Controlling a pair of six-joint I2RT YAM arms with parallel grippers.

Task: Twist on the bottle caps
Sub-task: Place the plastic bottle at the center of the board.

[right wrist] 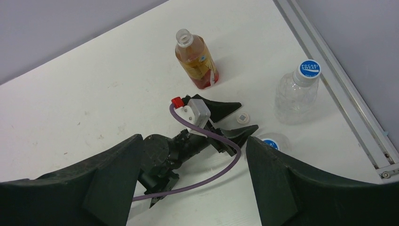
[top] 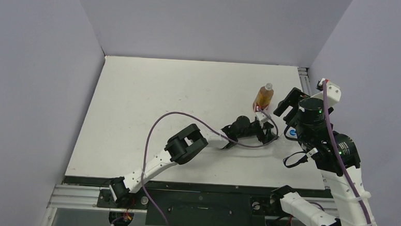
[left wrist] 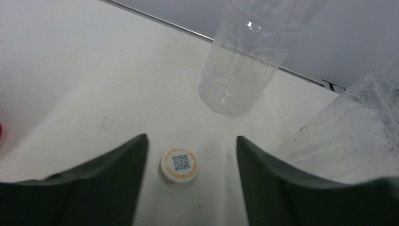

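Note:
My left gripper [left wrist: 192,139] is open and low on the table. A plain white cap [left wrist: 179,167] with a printed code lies between its fingers, nearer the left one and touching neither. The clear bottle [left wrist: 240,66] stands just beyond it; in the right wrist view this bottle [right wrist: 294,96] wears a blue-and-white cap [right wrist: 309,68]. The amber bottle [right wrist: 195,59] stands uncapped behind the left gripper [right wrist: 249,116]. My right gripper [right wrist: 194,141] is open and empty, high above the left arm.
A second blue-and-white cap [right wrist: 270,143] with clear plastic around it sits by the left gripper's right finger; clear plastic [left wrist: 353,127] shows there in the left wrist view. A metal rail [right wrist: 339,84] runs along the table's right edge. Purple cable [right wrist: 221,167] loops over the left wrist.

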